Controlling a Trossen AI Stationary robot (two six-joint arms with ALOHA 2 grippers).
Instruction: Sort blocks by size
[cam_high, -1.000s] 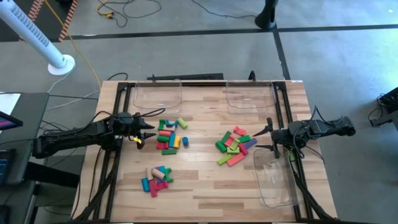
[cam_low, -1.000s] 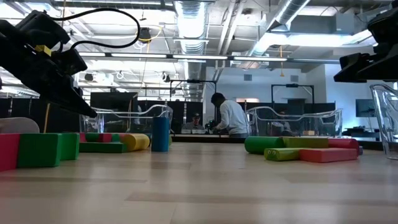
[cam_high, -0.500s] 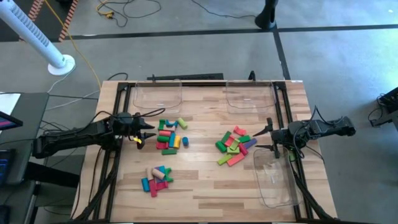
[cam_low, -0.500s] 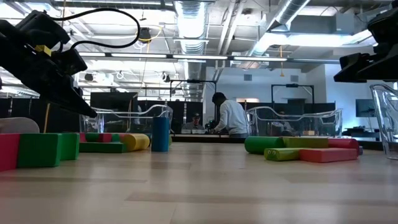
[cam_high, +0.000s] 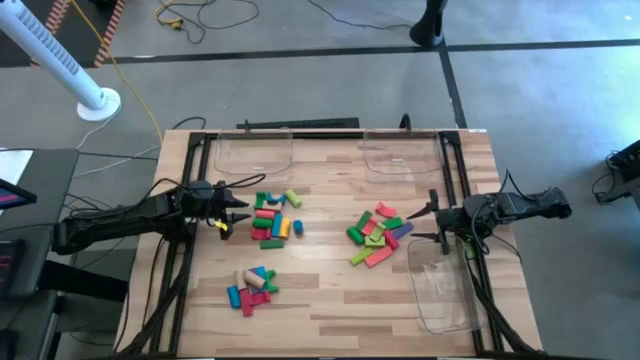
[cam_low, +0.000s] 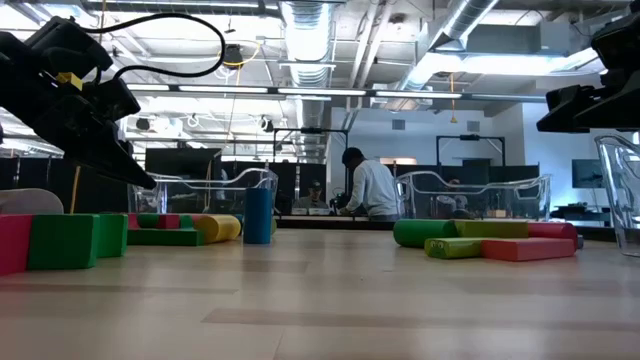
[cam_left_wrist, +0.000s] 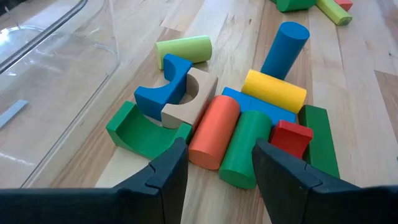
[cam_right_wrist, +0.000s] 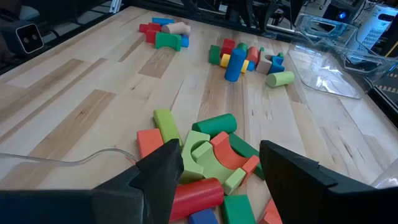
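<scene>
The blocks lie in three heaps on the wooden table: one at the left middle, one at the right middle, one near the front. My left gripper hovers open just left of the left heap, its fingers standing apart above an orange and a green cylinder. My right gripper hovers open just right of the right heap; its fingers frame green and orange pieces. Neither touches a block.
Two clear plastic trays stand at the table's far edge, a third at the near right under my right arm. Bare wood lies between the heaps. A person shows far off in the room behind.
</scene>
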